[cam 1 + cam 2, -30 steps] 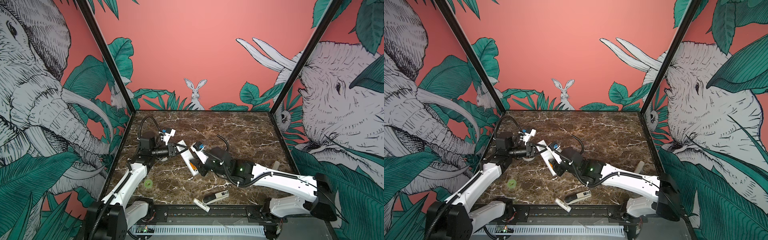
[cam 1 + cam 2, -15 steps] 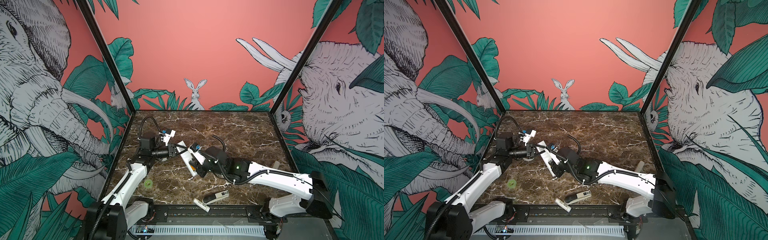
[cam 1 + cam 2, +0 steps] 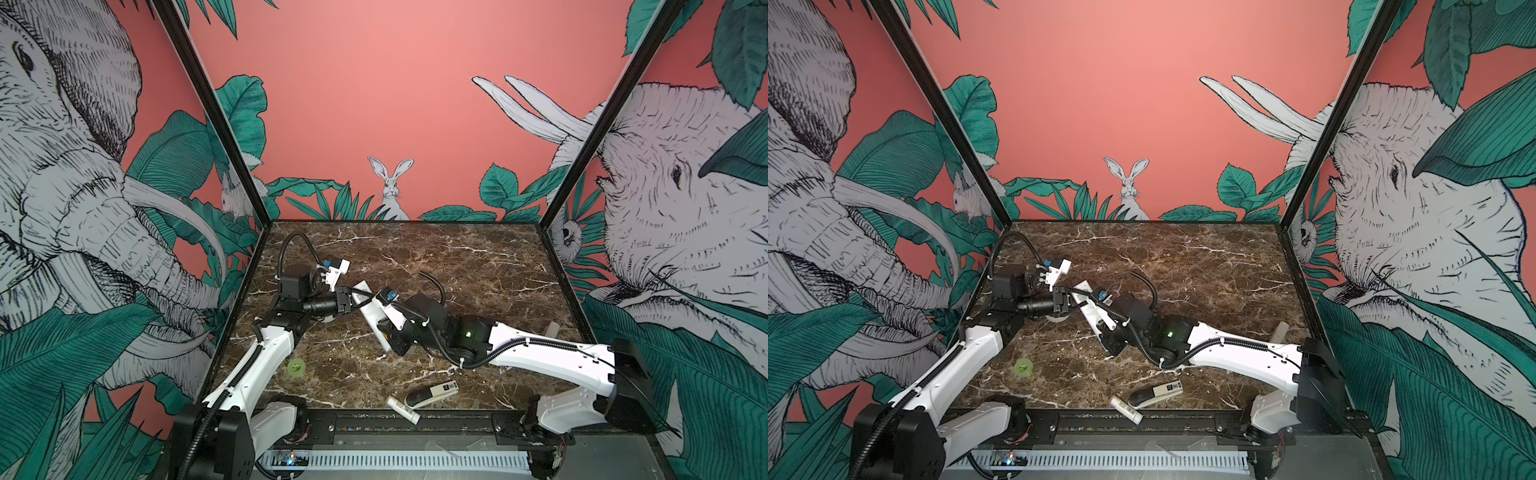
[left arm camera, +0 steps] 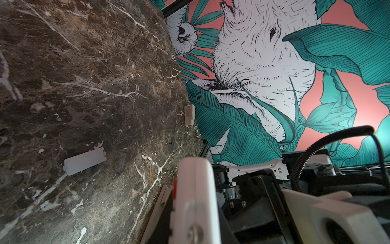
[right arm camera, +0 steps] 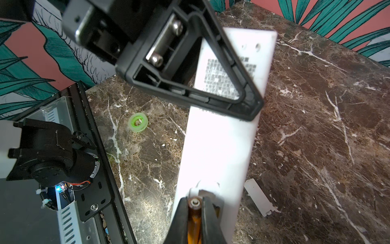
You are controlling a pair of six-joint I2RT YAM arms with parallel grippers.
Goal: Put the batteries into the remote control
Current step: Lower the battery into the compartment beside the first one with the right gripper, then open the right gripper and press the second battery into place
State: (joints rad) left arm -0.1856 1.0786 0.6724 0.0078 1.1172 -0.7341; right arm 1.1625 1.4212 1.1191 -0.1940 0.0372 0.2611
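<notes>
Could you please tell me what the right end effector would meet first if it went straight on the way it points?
The white back of the remote control: the battery pinched in the right end effector aims at it, seemingly almost touching.

The left arm (image 3: pixel 266 353) and right arm (image 3: pixel 552 357) are wearing smooth white shells, giving way to black motor blocks (image 3: pixel 295 286) at the joints. Ribbed black hoses (image 3: pixel 291 243) are looping off each wrist, and white ties (image 3: pixel 528 341) are pinning one along the right arm. A green light (image 3: pixel 468 333) is glowing on a black right joint. White camera mounts (image 3: pixel 337 268) with blue plugs (image 3: pixel 327 262) are sitting on the wrists. The left gripper (image 3: pixel 360 298) is showing a black, open triangular finger (image 5: pixel 190 95) with two steel screws (image 5: pixel 177 25). The right gripper (image 5: pixel 195 206) is showing plain black fingers (image 5: pixel 179 221). Black boxes (image 3: pixel 627 386) are capping the shoulders.
</notes>
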